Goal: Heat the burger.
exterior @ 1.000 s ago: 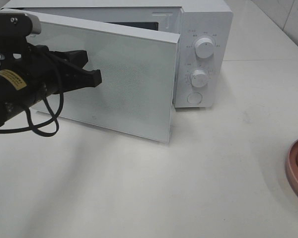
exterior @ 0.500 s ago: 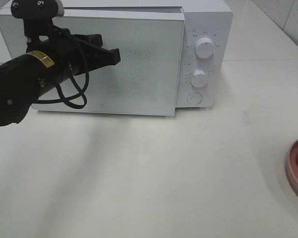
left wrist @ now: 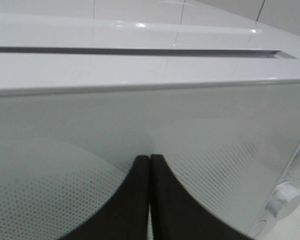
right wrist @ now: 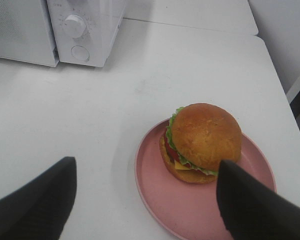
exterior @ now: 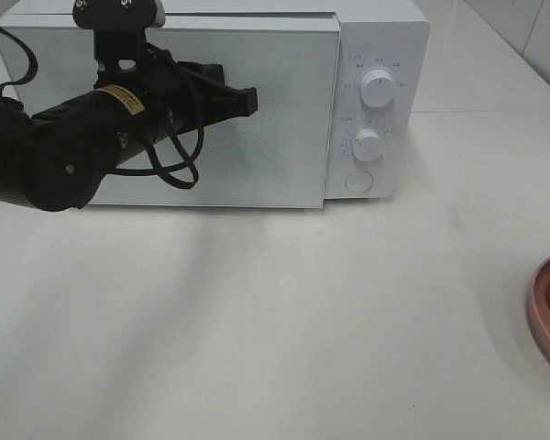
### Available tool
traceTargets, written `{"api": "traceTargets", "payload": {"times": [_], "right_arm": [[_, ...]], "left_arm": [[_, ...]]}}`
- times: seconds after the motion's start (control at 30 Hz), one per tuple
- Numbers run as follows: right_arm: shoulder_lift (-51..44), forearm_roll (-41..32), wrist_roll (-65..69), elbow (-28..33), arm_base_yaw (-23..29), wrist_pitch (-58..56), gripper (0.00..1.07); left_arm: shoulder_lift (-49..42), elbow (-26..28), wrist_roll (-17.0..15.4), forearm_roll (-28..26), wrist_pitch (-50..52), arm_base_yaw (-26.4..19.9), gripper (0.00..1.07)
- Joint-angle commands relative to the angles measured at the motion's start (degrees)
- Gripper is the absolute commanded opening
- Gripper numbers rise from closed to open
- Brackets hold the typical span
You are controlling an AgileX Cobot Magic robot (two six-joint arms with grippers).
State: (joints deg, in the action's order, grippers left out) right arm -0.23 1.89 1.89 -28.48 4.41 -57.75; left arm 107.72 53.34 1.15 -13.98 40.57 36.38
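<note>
Right wrist view shows the burger [right wrist: 202, 142] sitting on the pink plate [right wrist: 175, 200] on the table, directly below the right gripper [right wrist: 145, 200], whose jaws stand wide apart and empty, one on either side. It is the nearer arm; the left gripper [exterior: 243, 99], jaws pressed together, rests against the nearly closed microwave door [exterior: 284, 137]

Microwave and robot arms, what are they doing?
The left gripper, with its jaws shut, is pressed against the microwave door, which looks nearly closed. The burger sits on a pink plate on the white table, not inside the microwave. The right gripper hangs open above the plate, holding nothing.
</note>
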Motion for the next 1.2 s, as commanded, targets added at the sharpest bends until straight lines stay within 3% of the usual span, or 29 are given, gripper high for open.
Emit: {"api": "traceTargets", "payload": {"times": [0.03, 0.27, 0.5, 0.77, 0.9, 1.0, 1.03, 1.07, 1.1, 1.13, 1.17, 1.2], "right_arm": [[-1.49, 0.11, -0.52, -0.06, -0.34, 0.8, 0.75], [-1.49, 0.11, -0.52, -0.06, -0.34, 0.8, 0.75], [-1.49, 0.11, -0.52, -0.06, -0.34, 0.8, 0.75], [-1.49, 0.11, -0.52, -0.06, -0.34, 0.8, 0.75], [-1.49, 0.11, -0.52, -0.06, -0.34, 0.8, 0.75], [-1.49, 0.11, -0.52, -0.06, -0.34, 0.8, 0.75], [-1.49, 0.11, -0.52, -0.06, -0.34, 0.8, 0.75], [-1.49, 0.11, -0.52, -0.06, -0.34, 0.8, 0.75], [-1.49, 0.11, -0.52, -0.06, -0.34, 0.8, 0.75], [-1.49, 0.11, -0.52, -0.06, -0.34, 0.8, 0.75], [-1.49, 0.11, -0.52, -0.06, -0.34, 0.8, 0.75], [-1.49, 0.11, -0.52, -0.06, -0.34, 0.8, 0.75]], "left_arm": [[0.97, 2.35, 0.8, -4.7, 1.2, -0.8, 0.0], [3.38, 6.36, 1.38, -4.7, -0.57, -1.15, 0.0], [3.38, 6.93, 1.43, -4.41, -2.41, -0.97, 0.0], [-2.29, 5.04, 7.73, -4.01, -18.45, 1.6, 0.0], [-5.27, 3.55, 9.11, -4.01, -24.35, 1.89, 0.04], [-8.59, 2.01, 9.17, -4.01, -32.14, 2.06, 0.15], [-10.54, 1.09, 9.11, -4.13, -37.41, 2.06, 0.3], [-10.54, 1.09, 9.11, -4.13, -37.41, 2.06, 0.3], [-12.43, 0.63, 9.05, -4.98, -43.2, 2.01, 0.57], [-12.95, 0.63, 8.88, -5.27, -45.72, 2.01, 0.72], [-12.95, 0.63, 8.88, -5.27, -45.72, 2.01, 0.72], [-14.38, 0.63, 8.14, -5.56, -51.39, 2.01, 0.97]]}}
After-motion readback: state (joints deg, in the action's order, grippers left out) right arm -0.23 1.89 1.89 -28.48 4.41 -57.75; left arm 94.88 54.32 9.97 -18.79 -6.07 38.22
